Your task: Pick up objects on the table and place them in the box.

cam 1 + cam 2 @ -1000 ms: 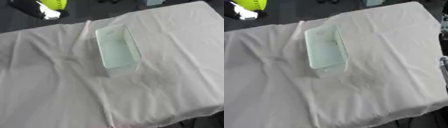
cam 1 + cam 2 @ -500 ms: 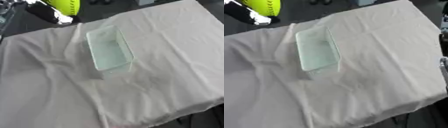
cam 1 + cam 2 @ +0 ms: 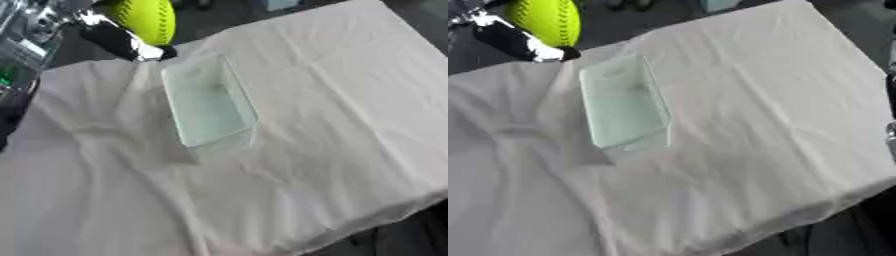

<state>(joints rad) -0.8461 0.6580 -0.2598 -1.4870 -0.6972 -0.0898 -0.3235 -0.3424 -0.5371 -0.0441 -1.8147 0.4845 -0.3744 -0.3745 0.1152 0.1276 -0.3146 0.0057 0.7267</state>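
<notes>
While left hand (image 3: 118,40) carries yellow-green ball (image 3: 147,19), fingers wrapped on it, ball hangs just beyond far end of clear box (image 3: 210,105), probably for drop inside. Box empty, on white cloth (image 3: 350,100). Right hand: dark edge right of box, fingers not visible, cannot tell.

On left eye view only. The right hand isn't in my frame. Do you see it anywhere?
Observer: The right eye view shows a dark and silver sliver at its right border, probably the right hand. Too little of it shows to tell its pose.
Operator: Over the table or off it?
Observer: At its edge. That view shows the right edge of the cloth, and the sliver overlaps that edge, well apart from the box.
</notes>
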